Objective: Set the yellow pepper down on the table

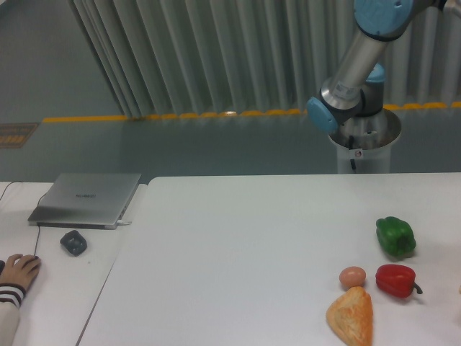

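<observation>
I see a plain white desk (pixel 238 245) carrying a green pepper (pixel 395 236), a glossy red pepper (pixel 395 280), an orange-brown pastry (pixel 351 316) and a small tan thing, possibly an egg (pixel 352 276). The arm (pixel 358 65) is silver with light-blue joints.

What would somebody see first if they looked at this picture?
Probably the bright food bunched near the right front of the white table: a green pepper, a red pepper, a small egg and an orange-brown pastry. Next, the big blue-and-silver robot arm behind the table at upper right; its tool is out of view. No yellow pepper shows.
</observation>
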Motion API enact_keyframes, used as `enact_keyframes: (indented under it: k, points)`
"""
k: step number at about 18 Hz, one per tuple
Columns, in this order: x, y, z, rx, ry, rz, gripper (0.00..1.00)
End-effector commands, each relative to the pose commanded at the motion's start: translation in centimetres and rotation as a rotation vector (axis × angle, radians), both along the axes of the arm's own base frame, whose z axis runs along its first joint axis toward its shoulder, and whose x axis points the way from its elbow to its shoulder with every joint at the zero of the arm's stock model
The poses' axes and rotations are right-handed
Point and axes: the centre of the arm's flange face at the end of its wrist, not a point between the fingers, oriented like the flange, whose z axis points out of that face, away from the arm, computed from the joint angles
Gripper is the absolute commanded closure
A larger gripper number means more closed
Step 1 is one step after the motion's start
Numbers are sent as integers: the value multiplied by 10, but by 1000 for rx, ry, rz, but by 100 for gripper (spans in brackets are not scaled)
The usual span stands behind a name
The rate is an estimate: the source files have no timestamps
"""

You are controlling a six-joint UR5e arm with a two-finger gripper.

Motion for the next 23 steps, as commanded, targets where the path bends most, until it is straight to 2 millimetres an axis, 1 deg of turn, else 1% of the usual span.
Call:
enact_keyframes:
  k: [1,6,8,9,12,13,16,20,23]
  points:
    - [0,1,2,-1,3,0,66]
    - [-5,3,26,4,24,0,66]
    - [-8,7,51,2,3,-9,66]
    - [-6,13,61,-1,-20,-18,66]
    - [20,44,86,-4,-50,-80,66]
    - [30,57,88,-5,-62,-103,66]
    - [67,106,100,61,-90,-147,66]
    - [96,153,105,171,-125,-28,65]
    - [112,186,106,215,-91,-16,65]
